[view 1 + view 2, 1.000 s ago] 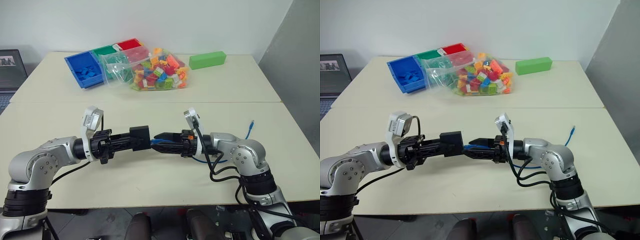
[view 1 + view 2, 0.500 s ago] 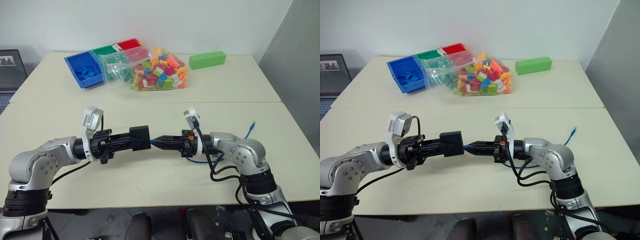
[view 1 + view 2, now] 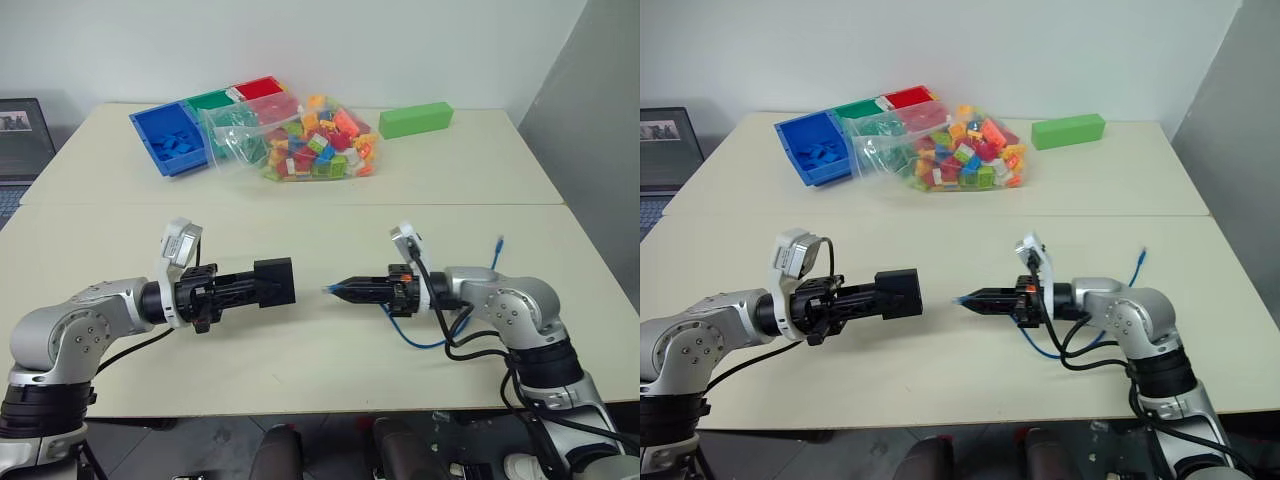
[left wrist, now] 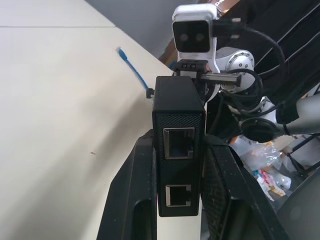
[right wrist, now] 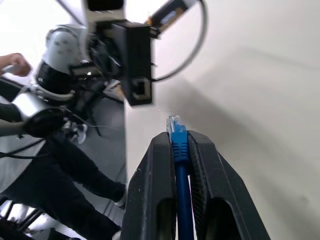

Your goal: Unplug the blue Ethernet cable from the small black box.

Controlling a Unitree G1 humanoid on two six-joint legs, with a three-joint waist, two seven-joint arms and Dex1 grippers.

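2 silver arms, black jaws, white wrist cameras, black cables.

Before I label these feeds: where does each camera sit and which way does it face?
Eye views: head, looking down over both arms, left gripper holding the small black box.
Left wrist: along its fingers at the box's empty ports.
Right wrist: along its fingers gripping the blue Ethernet cable.
Shared: both wrist views show the box.

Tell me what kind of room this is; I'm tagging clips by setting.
Probably a robotics lab or test workspace: plain cream tables against a bare wall, sorting bins and a bag of toy bricks as practice props, and a laptop at the edge.
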